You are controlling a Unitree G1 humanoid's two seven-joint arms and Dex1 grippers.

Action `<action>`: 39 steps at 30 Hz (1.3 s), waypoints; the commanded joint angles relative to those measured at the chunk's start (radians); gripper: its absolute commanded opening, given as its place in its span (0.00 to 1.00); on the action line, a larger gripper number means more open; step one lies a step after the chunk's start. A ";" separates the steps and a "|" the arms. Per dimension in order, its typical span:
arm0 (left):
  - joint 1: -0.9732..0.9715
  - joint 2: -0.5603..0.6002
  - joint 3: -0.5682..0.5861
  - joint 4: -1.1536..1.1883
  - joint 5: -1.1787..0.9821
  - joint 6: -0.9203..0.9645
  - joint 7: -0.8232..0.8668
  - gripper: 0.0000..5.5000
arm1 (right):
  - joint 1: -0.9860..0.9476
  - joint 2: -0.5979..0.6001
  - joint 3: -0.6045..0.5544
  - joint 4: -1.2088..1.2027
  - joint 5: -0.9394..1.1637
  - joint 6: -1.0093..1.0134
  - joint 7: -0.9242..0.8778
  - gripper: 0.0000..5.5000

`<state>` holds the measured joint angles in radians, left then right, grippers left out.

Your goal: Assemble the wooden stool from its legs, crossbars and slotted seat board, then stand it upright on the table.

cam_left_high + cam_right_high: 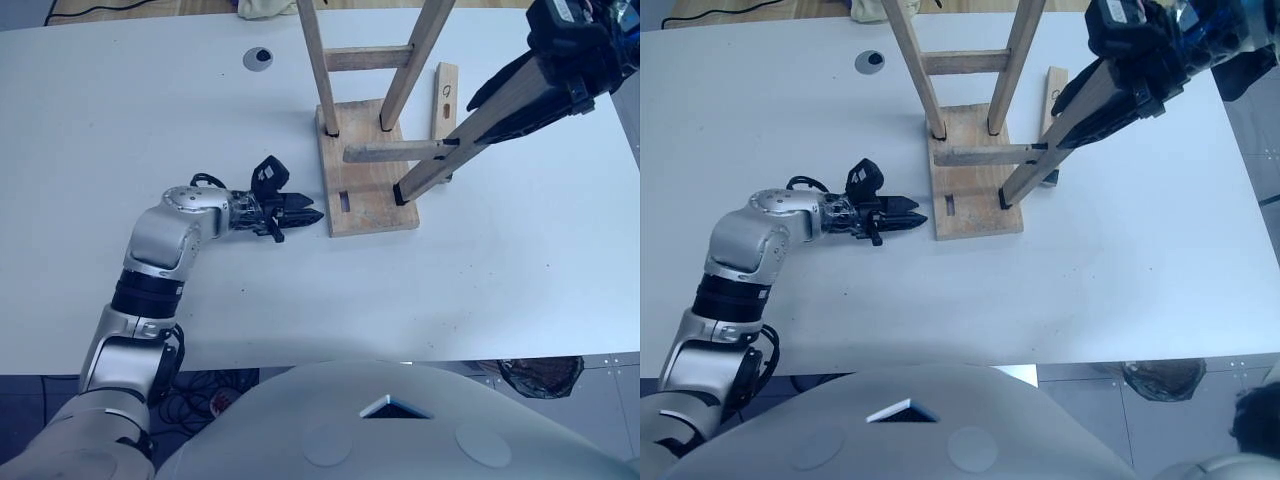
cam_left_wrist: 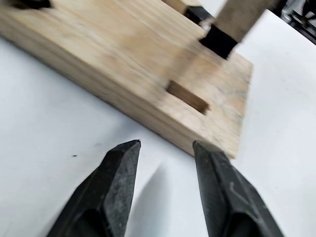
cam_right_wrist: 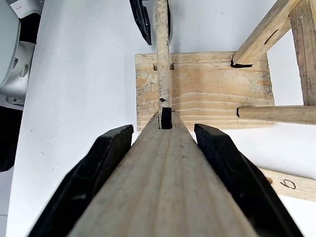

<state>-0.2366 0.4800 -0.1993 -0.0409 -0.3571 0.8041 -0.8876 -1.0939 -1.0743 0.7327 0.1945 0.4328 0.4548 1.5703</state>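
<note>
Robot lab or office workspace, broad white desk [image 1: 100, 130] with round cable port [image 1: 258, 58] at upper left, tangled cables [image 1: 205, 392] below its edge at lower left

L gripper [image 1: 312, 211] spread, R gripper [image 3: 163, 128] clamped.

Head stereo pair: high over near edge of desk [image 1: 120, 120], facing forward and down; far edge at frame top. Both eyes share almost whole desk; right eye offset sideways, so seat board [image 1: 370, 205] lands further left in its frame.

Left wrist camera: low over desk, just behind left pincer [image 2: 166, 144], facing along fingers at seat board's side, very near.

Right wrist camera: raised, looking down along leg [image 3: 163, 197] clamped in right pincer [image 3: 163, 128] onto seat board.

All four views share seat board's empty slot [image 2: 187, 96].
</note>
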 commanded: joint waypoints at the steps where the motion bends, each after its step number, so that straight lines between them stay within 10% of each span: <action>1: -0.004 -0.057 0.027 0.035 -0.012 0.012 0.065 0.35 | 0.227 0.092 0.100 -0.075 -0.105 0.036 0.024 0.37; 17: 0.002 -0.287 0.011 0.151 -0.002 -0.070 0.238 0.35 | 0.286 0.225 0.108 -0.108 -0.200 0.179 -0.027 0.37; 30: 0.024 -0.282 -0.012 0.156 -0.003 -0.067 0.262 0.35 | 0.308 0.470 0.073 0.282 -0.267 0.060 -0.051 0.37; 39: 0.010 -0.252 -0.004 0.181 0.011 -0.069 0.248 0.35 | 0.417 0.446 -0.057 0.078 -0.164 0.064 -0.137 0.37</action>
<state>-0.2328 0.2616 -0.1306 0.0964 -0.3557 0.6902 -0.6112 -1.0358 -0.8741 0.5533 0.2903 0.2712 0.4840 1.6029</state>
